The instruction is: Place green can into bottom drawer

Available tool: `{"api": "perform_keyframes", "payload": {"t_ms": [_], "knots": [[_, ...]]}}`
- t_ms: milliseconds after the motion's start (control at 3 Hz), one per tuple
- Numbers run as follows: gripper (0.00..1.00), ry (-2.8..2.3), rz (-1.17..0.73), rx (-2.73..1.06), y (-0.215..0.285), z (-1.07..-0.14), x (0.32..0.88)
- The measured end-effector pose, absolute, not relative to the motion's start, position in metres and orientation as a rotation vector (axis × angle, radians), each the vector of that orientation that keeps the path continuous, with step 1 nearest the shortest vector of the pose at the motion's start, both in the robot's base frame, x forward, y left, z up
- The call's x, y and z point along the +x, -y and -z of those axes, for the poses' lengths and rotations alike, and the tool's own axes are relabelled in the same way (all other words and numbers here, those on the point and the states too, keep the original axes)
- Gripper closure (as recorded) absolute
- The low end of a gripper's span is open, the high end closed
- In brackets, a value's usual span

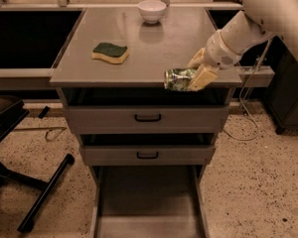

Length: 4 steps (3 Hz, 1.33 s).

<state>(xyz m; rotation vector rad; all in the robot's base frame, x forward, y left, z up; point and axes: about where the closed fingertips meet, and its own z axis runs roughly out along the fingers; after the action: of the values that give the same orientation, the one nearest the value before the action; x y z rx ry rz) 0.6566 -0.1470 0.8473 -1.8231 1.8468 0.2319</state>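
Where the counter (159, 43) ends at its front edge, the claw (189, 77) is closed on the green can (178, 79), with its pale fingers (204, 76) pinching the can's right end. The can lies sideways at the edge; whether it touches the counter cannot be told. Below the top drawer (148, 118) and middle drawer (147, 155), the bottom drawer (149, 202) stands pulled out. A sponge (110, 52) and a white bowl (152, 10) rest farther back.
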Motion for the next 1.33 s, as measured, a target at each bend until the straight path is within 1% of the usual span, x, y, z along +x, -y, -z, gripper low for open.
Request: {"api": "perform_keyframes", "payload": {"t_ms": [333,667,1000,1333], "knots": [[1.00,-1.872,-0.039,-1.790,0.156,-0.879,0.621],[1.00,-1.868,0.021,-1.835,0.151,-0.892,0.596],[1.00,-1.868,0.021,-1.835,0.151,-0.892,0.596],[1.00,-1.856,-0.023,-1.794,0.146,-0.870,0.590]]}}
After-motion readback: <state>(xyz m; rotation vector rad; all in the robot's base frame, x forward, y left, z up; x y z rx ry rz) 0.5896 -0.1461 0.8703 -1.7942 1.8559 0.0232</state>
